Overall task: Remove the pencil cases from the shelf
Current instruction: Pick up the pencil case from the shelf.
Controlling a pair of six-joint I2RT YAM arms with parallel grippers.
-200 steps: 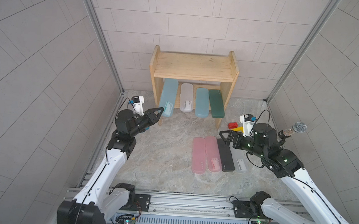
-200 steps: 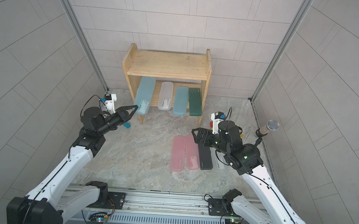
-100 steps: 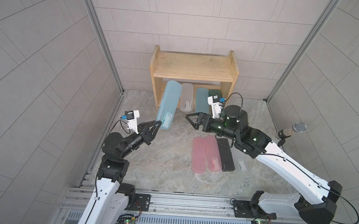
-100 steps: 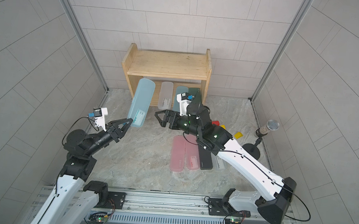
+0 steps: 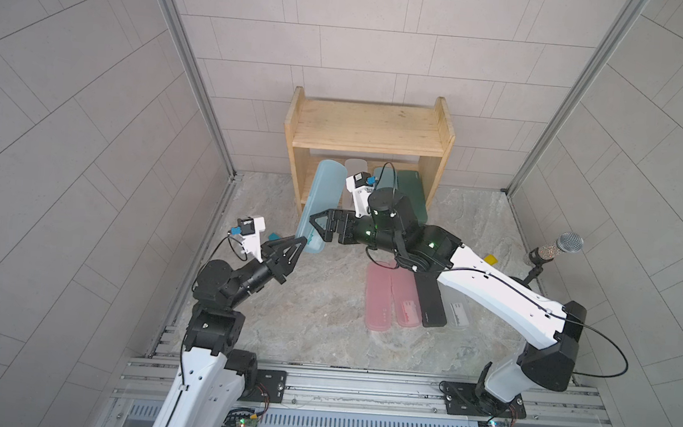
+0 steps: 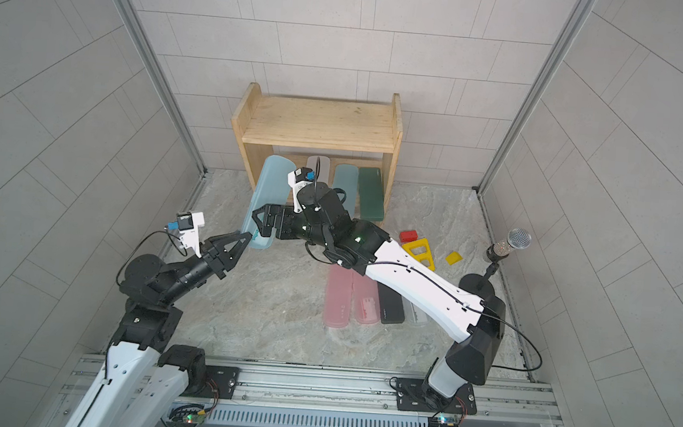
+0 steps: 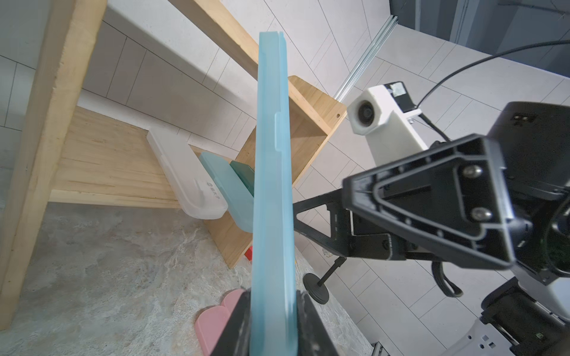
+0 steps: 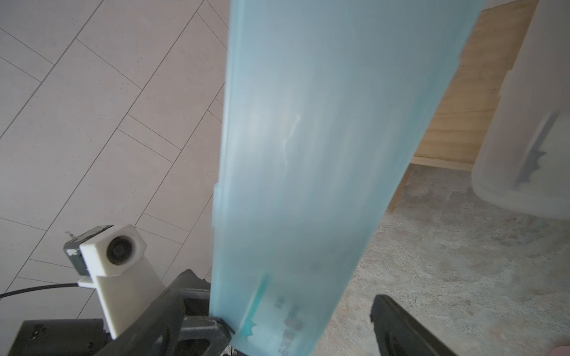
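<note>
A teal case (image 5: 319, 204) hangs in the air in front of the shelf (image 5: 369, 131). It is tilted, with its upper end just before the left part of the lower tier and its lower end out over the floor (image 5: 322, 330). The left gripper (image 5: 302, 242) is clamped tight on that lower end, and in the left wrist view its fingers (image 7: 311, 329) press on the case's two flat faces. The right gripper (image 5: 318, 227) has its jaws spread wide and holds nothing. It sits just beside the same lower part, facing one flat face, and I cannot tell whether it touches the case. A white case (image 6: 318, 167), a second teal case (image 6: 344, 178) and a green case (image 6: 370, 198) lie side by side on the lower tier, their near ends jutting past its front edge. The right arm crosses over them in both top views. Nearer the robot, four more cases lie in a close row on the floor: two pink cases (image 6: 338, 299), a black case (image 6: 390, 308) and a frosted case (image 6: 417, 316), the last partly under the right arm. To the right of the shelf are a red block (image 6: 408, 235), a yellow block (image 6: 420, 252), a small yellow piece (image 6: 453, 257) and a microphone (image 6: 512, 244) on a stand.
</note>
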